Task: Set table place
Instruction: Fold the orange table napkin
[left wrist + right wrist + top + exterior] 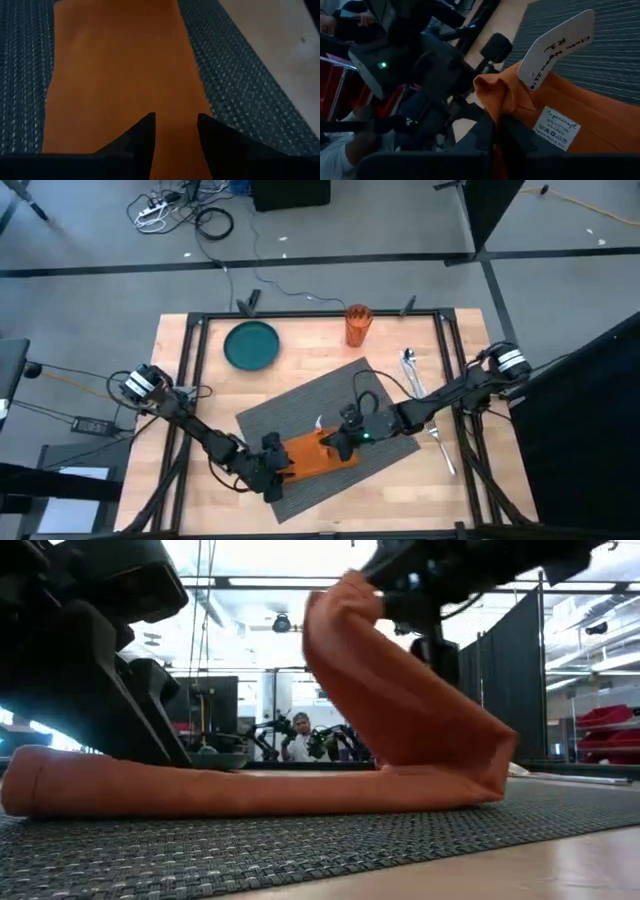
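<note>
A dark grey ribbed placemat (330, 430) lies askew at the centre of the light wood bench (300, 345), its long edge running from eight o'clock toward two o'clock. On its lower half rests an orange cloth napkin (318, 455), one end lifted and folded over. The right pincer (496, 131), closed on that raised edge beside the napkin's white tags (559, 127), holds it up off the mat. The left pincer (176, 131) sits low over the napkin's other end, fingers (145, 135) slightly parted with flat orange cloth showing between them, gripping nothing visible. A teal plate (251, 345) stands at eleven o'clock from the mat, an orange cup (357, 323) at twelve, and cutlery (411, 370) at two o'clock along the right edge.
</note>
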You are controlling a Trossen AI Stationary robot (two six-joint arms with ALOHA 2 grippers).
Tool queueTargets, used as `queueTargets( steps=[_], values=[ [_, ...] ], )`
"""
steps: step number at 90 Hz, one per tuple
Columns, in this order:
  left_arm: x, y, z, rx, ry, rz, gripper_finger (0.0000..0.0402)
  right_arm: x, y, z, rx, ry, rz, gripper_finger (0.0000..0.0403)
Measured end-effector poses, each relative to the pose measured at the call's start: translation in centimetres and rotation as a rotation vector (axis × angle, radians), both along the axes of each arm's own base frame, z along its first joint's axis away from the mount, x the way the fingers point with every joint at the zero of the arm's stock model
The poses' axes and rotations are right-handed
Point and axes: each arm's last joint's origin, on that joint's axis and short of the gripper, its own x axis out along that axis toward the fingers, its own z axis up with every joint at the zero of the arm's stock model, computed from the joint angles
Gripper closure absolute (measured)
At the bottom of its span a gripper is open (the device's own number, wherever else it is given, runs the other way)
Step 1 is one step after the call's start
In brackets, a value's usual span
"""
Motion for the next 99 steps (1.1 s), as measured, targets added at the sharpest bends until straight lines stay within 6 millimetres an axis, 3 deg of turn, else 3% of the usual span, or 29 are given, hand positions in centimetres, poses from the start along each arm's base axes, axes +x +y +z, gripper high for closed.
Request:
queueTargets(
  steps=[19, 32, 49, 72, 99],
  values=[
    [-0.5, 0.4, 1.5, 0.009, -0.016, 0.012, 0.0270, 2.3, 0.3, -0.5, 0.001, 0.005, -0.011, 0.0403],
    [-1.6, 0.5, 3.7, -0.005, -0.023, -0.001, 0.0270, 3.8, 0.4, -0.6, 0.003, -0.003, 0.000, 0.0403],
    [-3.6, 1.2, 5.3, 0.005, 0.038, 0.010, 0.0270, 5.5, 0.4, -1.7, 0.026, 0.019, 0.023, 0.0403],
    [-3.9, 1.4, 5.4, 0.022, 0.058, 0.011, 0.0270, 6.9, 0.7, -3.5, 0.051, 0.018, 0.044, 0.0403],
    [-3.9, 1.4, 5.4, 0.029, 0.055, 0.003, 0.0270, 7.4, 0.3, -4.1, 0.061, -0.014, 0.032, 0.0403]
  ],
)
